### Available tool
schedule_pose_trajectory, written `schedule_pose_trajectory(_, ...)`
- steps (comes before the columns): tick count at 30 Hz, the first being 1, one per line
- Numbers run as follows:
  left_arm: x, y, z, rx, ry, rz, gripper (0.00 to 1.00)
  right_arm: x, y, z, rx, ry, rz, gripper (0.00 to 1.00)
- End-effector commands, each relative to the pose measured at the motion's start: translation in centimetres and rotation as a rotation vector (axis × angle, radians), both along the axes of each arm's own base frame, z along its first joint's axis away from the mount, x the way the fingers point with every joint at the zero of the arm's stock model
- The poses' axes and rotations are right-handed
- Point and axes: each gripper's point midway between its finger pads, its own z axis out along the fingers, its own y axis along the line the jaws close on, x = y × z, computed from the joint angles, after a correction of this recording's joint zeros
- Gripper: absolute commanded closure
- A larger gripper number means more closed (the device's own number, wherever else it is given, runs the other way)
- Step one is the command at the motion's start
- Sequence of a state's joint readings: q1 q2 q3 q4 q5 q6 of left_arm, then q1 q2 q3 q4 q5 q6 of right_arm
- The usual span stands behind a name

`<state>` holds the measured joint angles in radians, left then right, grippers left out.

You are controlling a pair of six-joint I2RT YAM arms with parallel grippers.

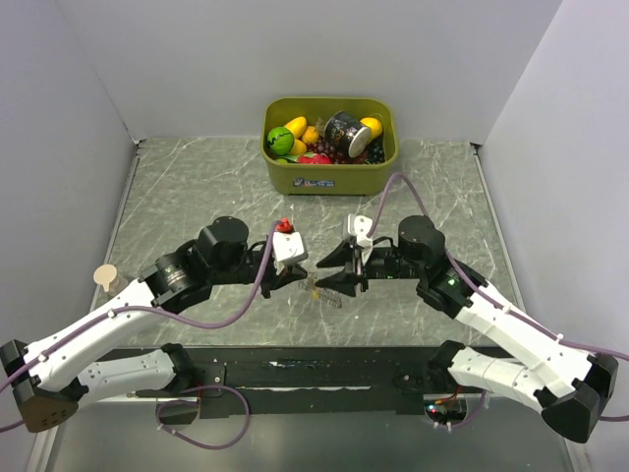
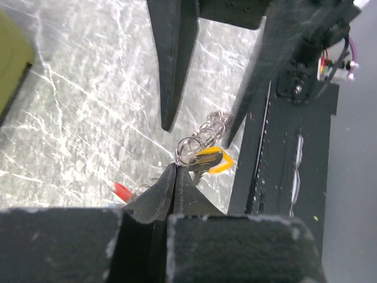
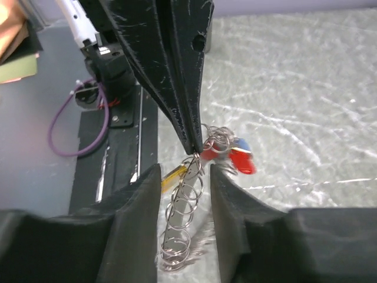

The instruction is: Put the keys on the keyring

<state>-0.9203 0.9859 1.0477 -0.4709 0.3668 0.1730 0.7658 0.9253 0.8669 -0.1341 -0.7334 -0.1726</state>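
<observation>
The keyring shows as a strand of coiled silver loops, hanging between the two fingers of my open right gripper; I cannot tell whether they touch it. My left gripper is shut, pinching the top loop next to a yellow key. In the right wrist view the left fingertips come down from above onto that loop. A red key and a blue key cluster with small rings just behind. In the top view both grippers meet at mid-table, left, right.
A green bin with toy fruit and a dark can stands at the back centre. A wooden peg sits at the left edge. A black strip runs along the near edge. White walls close in three sides.
</observation>
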Motion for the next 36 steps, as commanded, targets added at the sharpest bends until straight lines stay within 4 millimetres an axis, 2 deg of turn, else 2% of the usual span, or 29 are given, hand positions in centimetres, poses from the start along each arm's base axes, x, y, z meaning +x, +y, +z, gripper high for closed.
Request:
schedule_pose_trajectory(1,0.7,-0.6,3.8,-0.169,-0.075,0.038,0.99,0.6,-0.5,1.8,0.071,-0.062,-0.058,0.42)
schedule_pose_trajectory(3,0.7,-0.6,4.7,-0.208,-0.094,0.039,0.99,0.8,-0.8,2.3,0.094,-0.073,-0.086,0.34)
schedule_pose_trajectory(5,0.5,-0.6,4.7,-0.229,-0.102,0.031,0.99,0.8,-1.0,2.8,0.112,-0.082,-0.096,0.3)
schedule_pose_trajectory(6,0.4,-0.6,5.4,-0.262,-0.125,0.028,0.99,0.9,-1.1,2.9,0.115,-0.084,-0.104,0.28)
schedule_pose_trajectory(7,0.4,-0.6,5.0,-0.265,-0.124,0.027,0.99,1.0,-1.2,2.9,0.117,-0.08,-0.111,0.28)
schedule_pose_trajectory(12,-0.4,-0.2,5.9,-0.34,-0.172,0.005,0.99,1.1,-1.5,3.7,0.136,-0.067,-0.126,0.28)
schedule_pose_trajectory(19,-0.7,0.3,7.0,-0.413,-0.233,0.001,0.99,0.2,-1.6,5.4,0.165,-0.025,-0.076,0.28)
schedule_pose_trajectory(25,-0.7,0.4,7.5,-0.453,-0.26,0.005,0.99,-1.2,-1.3,6.2,0.186,0.017,-0.008,0.36)
schedule_pose_trajectory(32,-0.2,0.1,7.1,-0.433,-0.271,0.008,0.99,-0.9,-0.9,7.5,0.204,0.047,-0.008,0.5)
schedule_pose_trajectory(36,0.2,0.0,6.8,-0.408,-0.27,0.024,0.99,-0.1,-0.8,7.6,0.193,0.103,-0.057,0.53)
